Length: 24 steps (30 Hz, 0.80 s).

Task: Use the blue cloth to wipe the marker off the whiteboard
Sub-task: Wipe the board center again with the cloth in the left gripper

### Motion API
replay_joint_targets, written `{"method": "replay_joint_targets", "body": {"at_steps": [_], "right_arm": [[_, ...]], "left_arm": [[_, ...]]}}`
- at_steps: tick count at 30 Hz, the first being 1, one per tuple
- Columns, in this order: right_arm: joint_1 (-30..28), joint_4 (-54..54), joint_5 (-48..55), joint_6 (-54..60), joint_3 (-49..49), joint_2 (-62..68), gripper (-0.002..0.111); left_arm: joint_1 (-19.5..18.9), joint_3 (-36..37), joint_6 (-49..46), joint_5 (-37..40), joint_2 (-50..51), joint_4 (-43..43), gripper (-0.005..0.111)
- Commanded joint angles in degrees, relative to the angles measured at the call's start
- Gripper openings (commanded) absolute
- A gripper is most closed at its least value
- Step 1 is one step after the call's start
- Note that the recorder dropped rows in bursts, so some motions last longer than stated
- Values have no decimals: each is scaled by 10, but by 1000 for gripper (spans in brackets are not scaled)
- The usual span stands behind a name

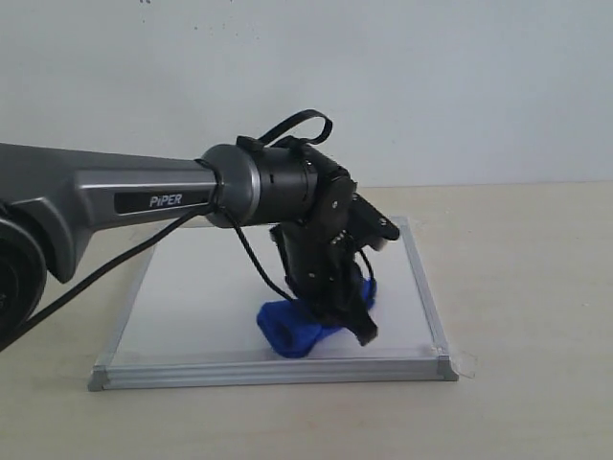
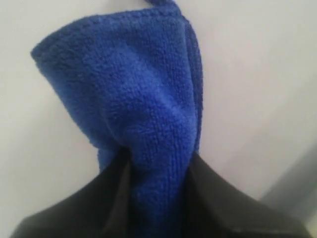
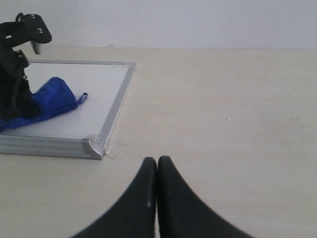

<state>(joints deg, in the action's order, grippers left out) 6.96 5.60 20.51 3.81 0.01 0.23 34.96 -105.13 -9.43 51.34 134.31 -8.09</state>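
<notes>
- Exterior view: the blue cloth (image 1: 292, 328) is being pressed onto the whiteboard (image 1: 211, 297) near its front edge, right of centre, by the left gripper (image 1: 352, 321), which is being pointed steeply down. Judged, that angle is being used to put weight on the cloth so that it rubs rather than skims.
- Left wrist view: one bunched end of the cloth is being pinched between the two black fingers (image 2: 74, 218). The rest is being left crumpled in a lump on the white surface.
- Right wrist view: the right gripper (image 3: 157, 166) is being held low over the table (image 3: 223, 99), off the board's near corner, with its tips being pressed together on nothing. Judged, it is being parked clear of the wiping arm.
- Marker: no red line is being shown in any view. Whether it is being hidden under the cloth and arm, or is already wiped, cannot be told.
- Clear tape (image 3: 116, 148) is being used at the board's corner, seemingly to stop the board sliding under the rubbing.
- Count: one board, one cloth, and two grippers, with only the left being seen from outside. One arm cable (image 1: 115, 273) and one taped corner are being made out clearly. Marker lines seen: none.
</notes>
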Motion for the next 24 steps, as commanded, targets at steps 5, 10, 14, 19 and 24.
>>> {"method": "replay_joint_targets", "body": {"at_steps": [5,10,14,19,24], "right_arm": [[-1,0,-3,0,0,-2,0],[-1,0,-3,0,0,-2,0],[-1,0,-3,0,0,-2,0],[-1,0,-3,0,0,-2,0],[-1,0,-3,0,0,-2,0]], "left_arm": [[23,-2,-82,-7,14,126,4],[-13,-2,50,-13,15,-6,4],[-60,-2,87,6,15,-35,4],[-108,-2,124,50,15,-43,4],[-64,-2,-27,89,15,63,4]]}}
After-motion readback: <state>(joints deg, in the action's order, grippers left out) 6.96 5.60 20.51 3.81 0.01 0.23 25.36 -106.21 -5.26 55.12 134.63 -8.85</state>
